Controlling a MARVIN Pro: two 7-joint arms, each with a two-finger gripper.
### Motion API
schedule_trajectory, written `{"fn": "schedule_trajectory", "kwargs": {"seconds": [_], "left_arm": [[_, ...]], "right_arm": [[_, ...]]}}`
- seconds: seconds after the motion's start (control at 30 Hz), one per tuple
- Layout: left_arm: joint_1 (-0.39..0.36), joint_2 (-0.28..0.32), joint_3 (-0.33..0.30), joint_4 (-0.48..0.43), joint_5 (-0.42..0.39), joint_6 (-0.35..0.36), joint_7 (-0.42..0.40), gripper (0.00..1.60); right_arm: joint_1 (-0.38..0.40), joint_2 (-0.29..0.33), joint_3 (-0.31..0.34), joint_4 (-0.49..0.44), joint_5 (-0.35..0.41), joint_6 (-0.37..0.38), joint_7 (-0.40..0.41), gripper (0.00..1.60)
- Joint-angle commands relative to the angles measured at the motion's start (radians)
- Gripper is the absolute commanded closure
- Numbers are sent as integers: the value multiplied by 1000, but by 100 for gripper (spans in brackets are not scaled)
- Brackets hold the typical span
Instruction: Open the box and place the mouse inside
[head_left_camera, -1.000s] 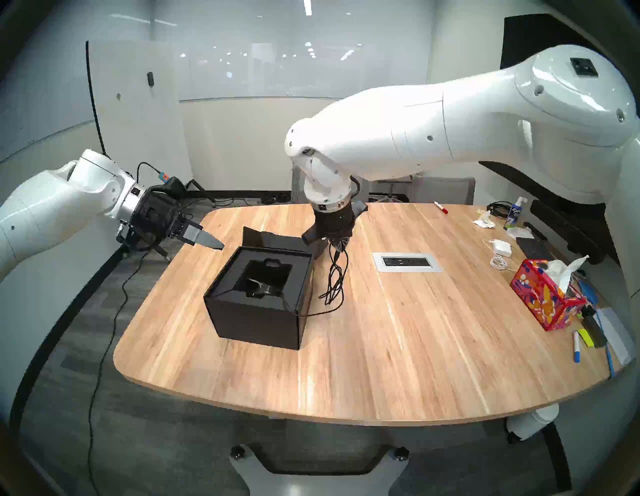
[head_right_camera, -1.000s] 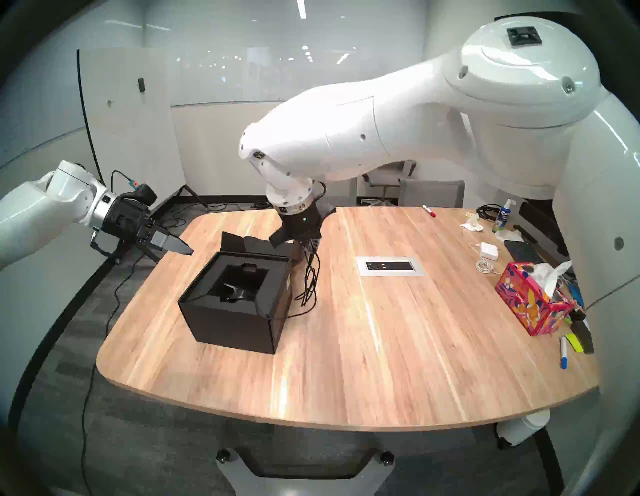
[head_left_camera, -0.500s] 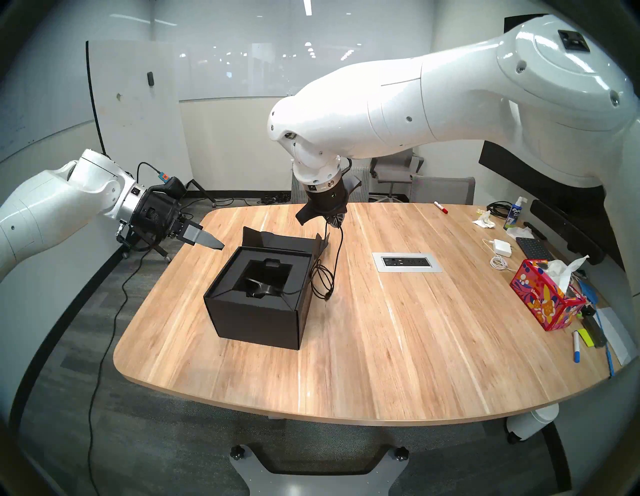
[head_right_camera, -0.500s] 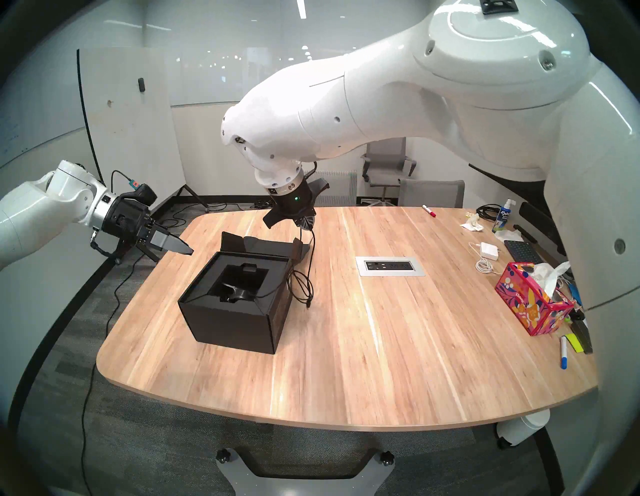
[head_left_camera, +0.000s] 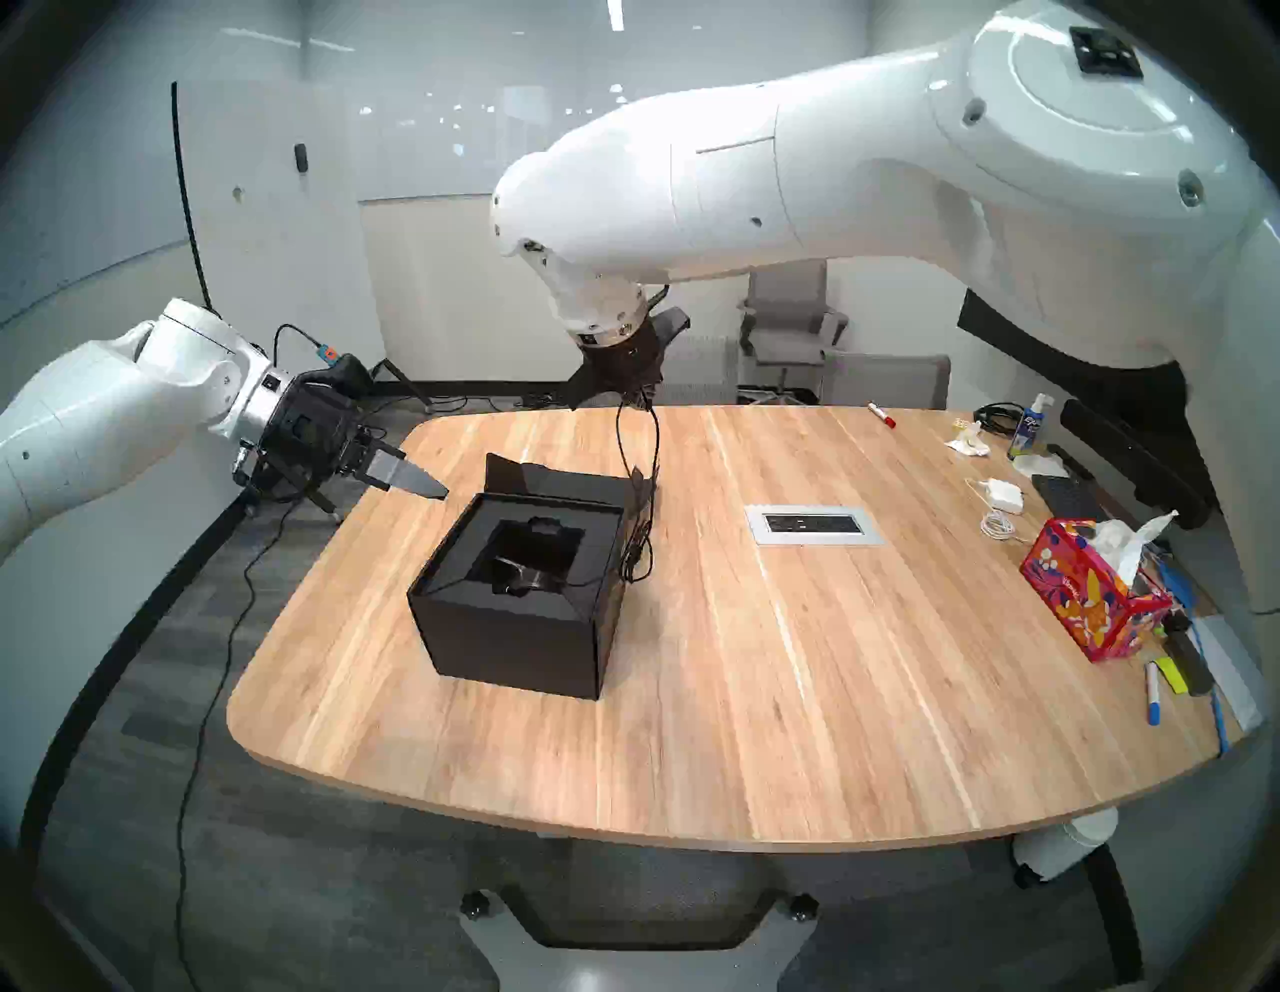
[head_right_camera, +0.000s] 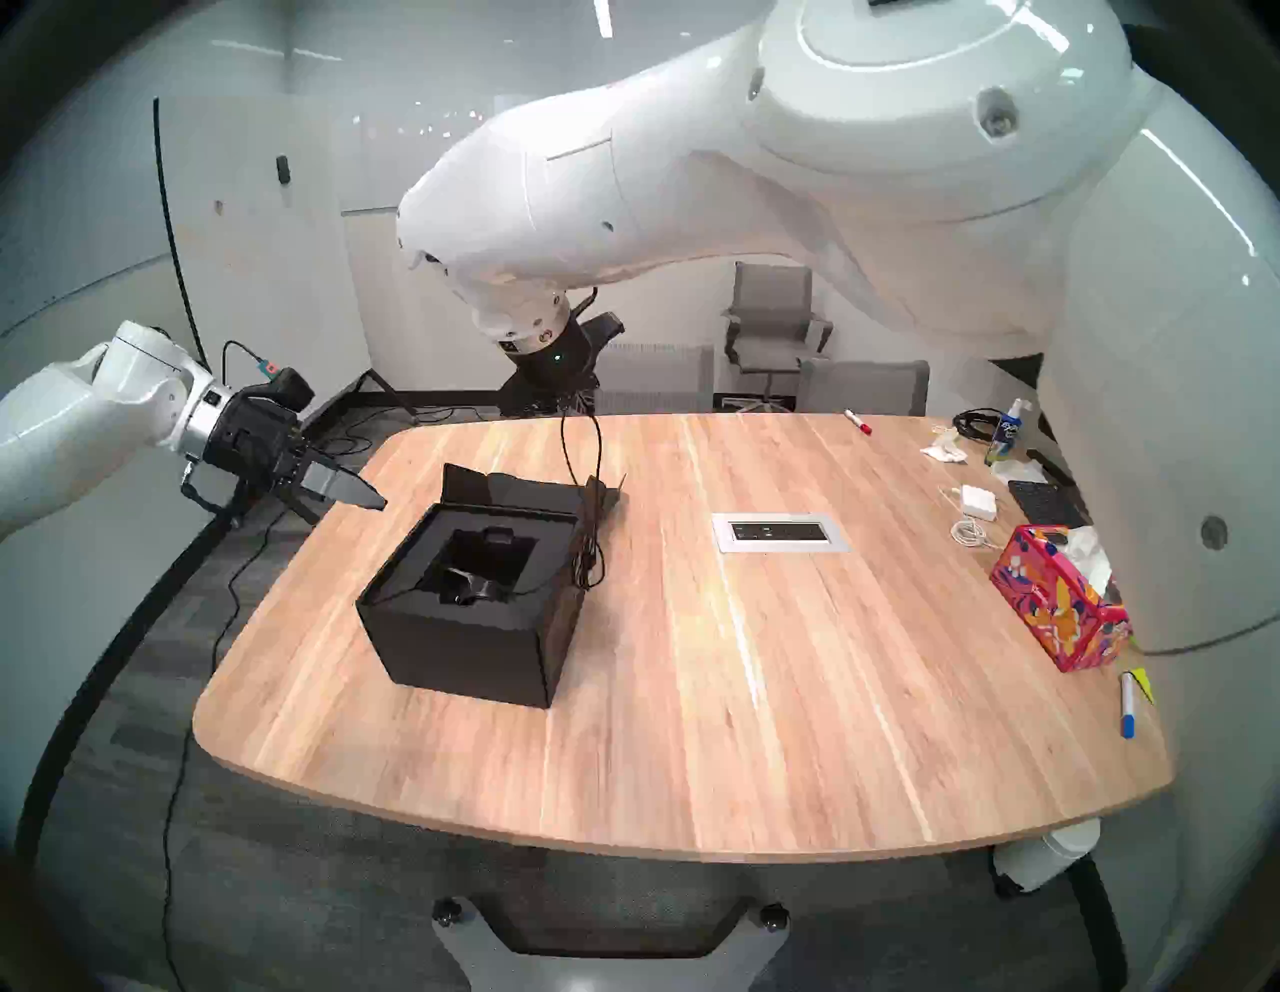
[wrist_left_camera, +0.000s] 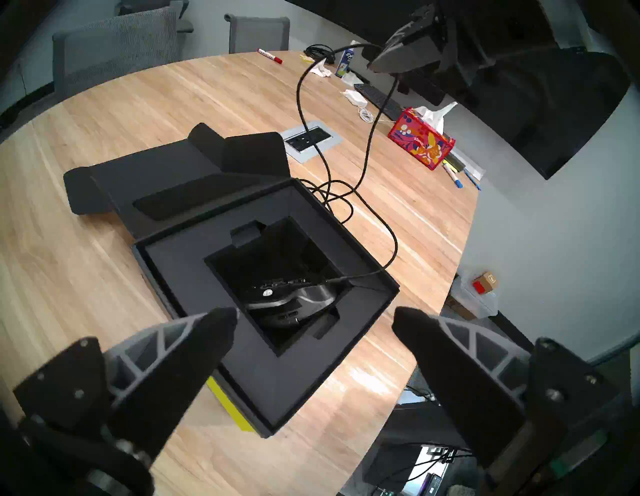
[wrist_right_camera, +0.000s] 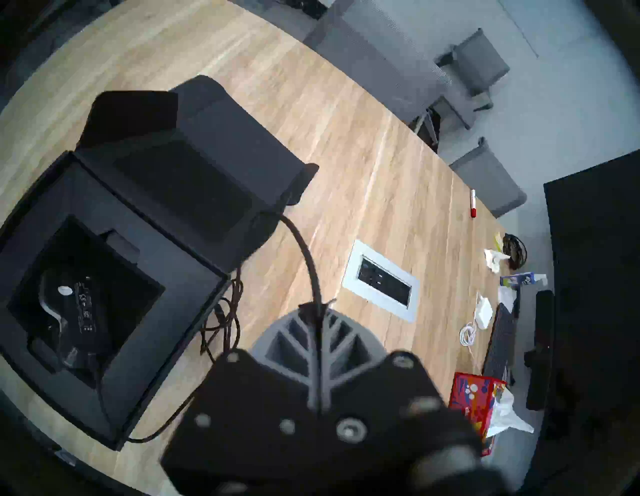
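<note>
Right gripper (wrist_right_camera: 317, 306) higher than before, cable (head_left_camera: 627, 443) pinched (hanging slack), mouse (wrist_left_camera: 294, 301) boxed

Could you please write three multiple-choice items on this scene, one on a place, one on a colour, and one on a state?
1. Where is the mouse?
A. In the box's recess
B. On the bare table
C. On the tissue box

2. What colour is the box?
A. White
B. Red
C. Black

3. What is the right gripper doing?
A. Standing wide open
B. Pinching the cable
C. Gripping the box lid

Answers:
1. A: the left wrist view shows the mouse lying in the insert's cutout.
2. C: its walls, its insert and its folded-back lid are all matte black.
3. B: the right wrist view shows its fingers shut on the cable, which hangs down in a loop to the table beside the box.
</note>
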Motion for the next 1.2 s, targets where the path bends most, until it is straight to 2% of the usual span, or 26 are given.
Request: {"fn": "schedule_trajectory", "kwargs": {"seconds": [0.0,0.63,0.93,1.17], "left_arm": [[-18,1,-14,-3,-6,-1,-12,0],[-17,1,-13,-3,-6,-2,-9,0],[-16,0,-13,-3,-6,-2,-7,0],[-16,0,-12,-2,-5,-2,-6,0]], "right_arm": [[8,-47,-12,97,-73,-2,57,160],[-53,-121,-63,288,-278,-2,323,160],[-85,-154,-75,350,-343,-2,428,160],[-121,-166,-84,392,-383,-35,505,160]]}}
